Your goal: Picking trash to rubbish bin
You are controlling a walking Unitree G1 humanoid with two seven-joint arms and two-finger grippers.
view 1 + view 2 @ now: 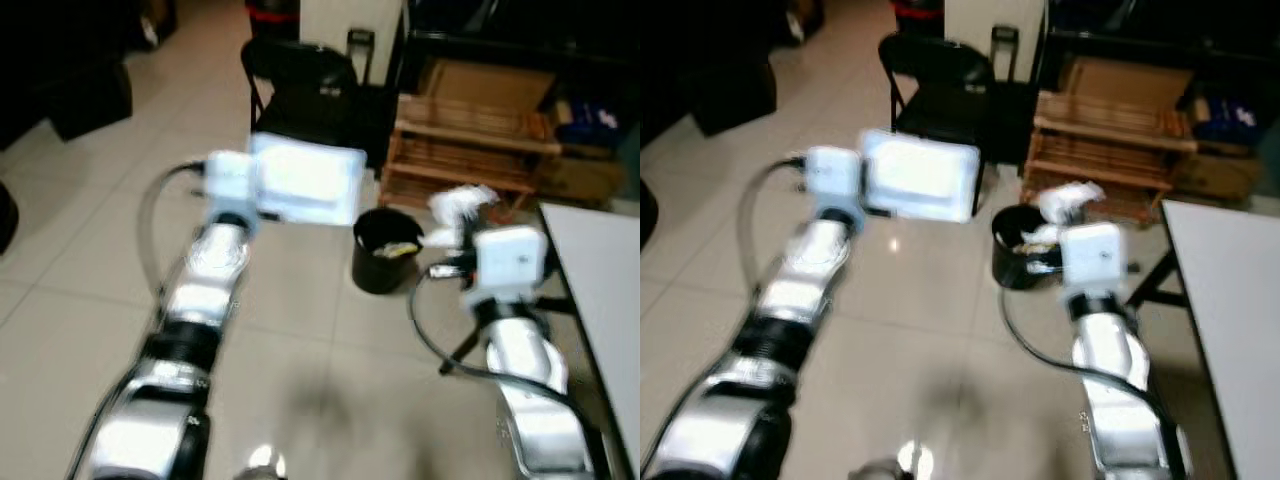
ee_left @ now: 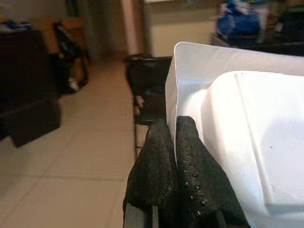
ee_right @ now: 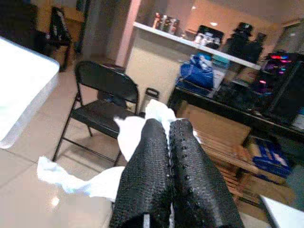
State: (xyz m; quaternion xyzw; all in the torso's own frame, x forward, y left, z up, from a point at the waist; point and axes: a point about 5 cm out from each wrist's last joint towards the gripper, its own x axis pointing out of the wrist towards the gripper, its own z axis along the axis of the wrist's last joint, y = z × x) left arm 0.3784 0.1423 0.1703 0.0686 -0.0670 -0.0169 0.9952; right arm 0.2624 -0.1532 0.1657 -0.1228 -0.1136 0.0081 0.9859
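Left gripper [image 2: 175, 156]: fingers pressed together on the rim of a white foam container [image 1: 305, 180], held out in the air over the tiled floor [image 1: 90, 260], to the left of the bin and higher than it.
White foam container: a flat, rectangular takeaway box with rounded corners; in the left wrist view its moulded lid runs away from the black fingers [image 2: 194, 166] that pinch its edge.
Right gripper [image 3: 168, 156]: fingers closed tight on a crumpled white tissue [image 3: 130, 130]; in the head views the wad [image 1: 1070, 200] sits just above and beside the bin's far right rim.
Tissue: bunched at the fingertips, with a loose tail trailing off to one side in the right wrist view.
Rubbish bin [image 1: 385, 252]: small, round and black, standing on the floor between the two arms; some pale scraps lie inside it.
Folding chair [image 1: 300, 85]: black, standing behind the bin, beyond the container.
Wooden rack [image 1: 470, 150]: low slatted shelves behind the bin, to the right of the chair.
Table [image 1: 600, 290]: pale top at the right edge, beside the right arm.
Sharpness: head views are somewhat blurred.
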